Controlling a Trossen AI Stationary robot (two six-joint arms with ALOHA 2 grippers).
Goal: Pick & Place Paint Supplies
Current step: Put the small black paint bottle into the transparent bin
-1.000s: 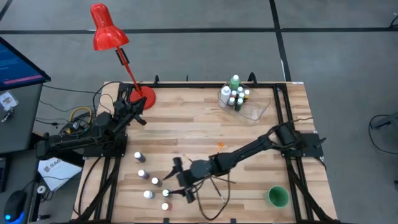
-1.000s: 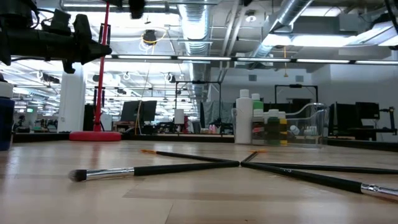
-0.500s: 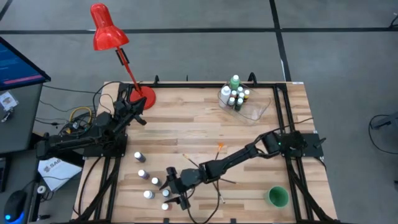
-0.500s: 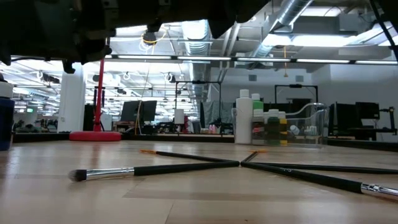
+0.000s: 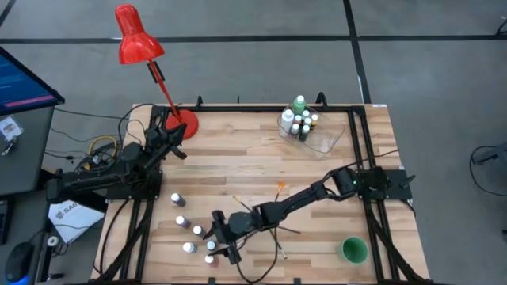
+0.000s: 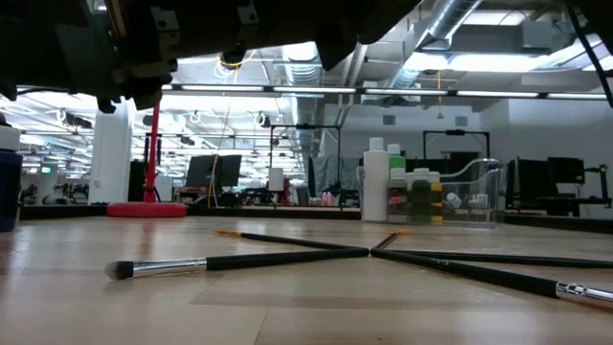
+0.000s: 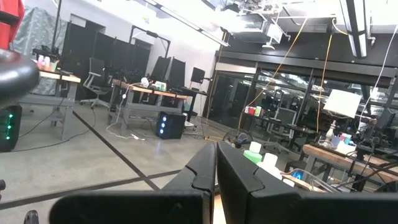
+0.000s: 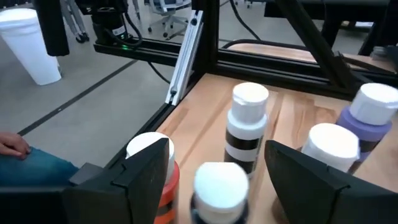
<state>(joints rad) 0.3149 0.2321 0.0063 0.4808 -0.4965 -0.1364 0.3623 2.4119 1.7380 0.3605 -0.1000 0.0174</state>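
- Right gripper stretched way out to the near-left part of the table, fingers spread wide and holding nothing, hanging right over the loose little paint bottles.
- From the right wrist cam: dark-bodied white-capped bottle sitting in the gap between the two fingers, not pinched; black-and-white striped bottle just past it, orange one beside one finger, purple one beyond the other.
- Clear plastic tub well away from that gripper, at the far right of the table; already loaded with a cluster of small bottles plus the taller green bottle and taller white bottle, all upright.
- Green cup off at the near right corner; can't tell if anything's inside.
- Thin dark paintbrushes lying flat and crossed on the wood, just next to the right gripper on its arm side.
- Left gripper parked at the left edge near the red lamp, fingers pressed together, empty.
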